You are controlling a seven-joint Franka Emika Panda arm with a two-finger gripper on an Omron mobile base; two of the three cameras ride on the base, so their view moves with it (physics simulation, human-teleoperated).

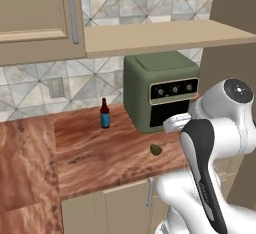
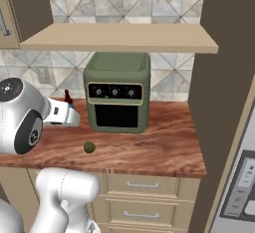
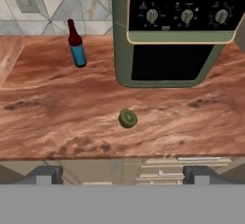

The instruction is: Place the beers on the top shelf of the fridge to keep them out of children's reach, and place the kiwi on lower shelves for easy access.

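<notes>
Wooden desk [image 3: 57, 122] with a green oven [image 3: 167, 31] standing at its back against a tiled wall [image 1: 30, 85]. The pincer [image 3: 122, 175] is open and empty; its two dark fingertips [image 3: 45, 174] stand wide apart at the bottom of the hand view, above the desk's front edge and clear of every object. A kiwi [image 3: 128, 118] lies on the desk in front of the oven, near its left front corner and apart from it. A dark maroon beer bottle [image 3: 76, 44] with a blue label stands upright to the left of the oven, well behind the kiwi. A brushed-silver fridge [image 2: 244, 177] with a dispenser recess occupies the right edge of the right base view, beyond the desk's end.
</notes>
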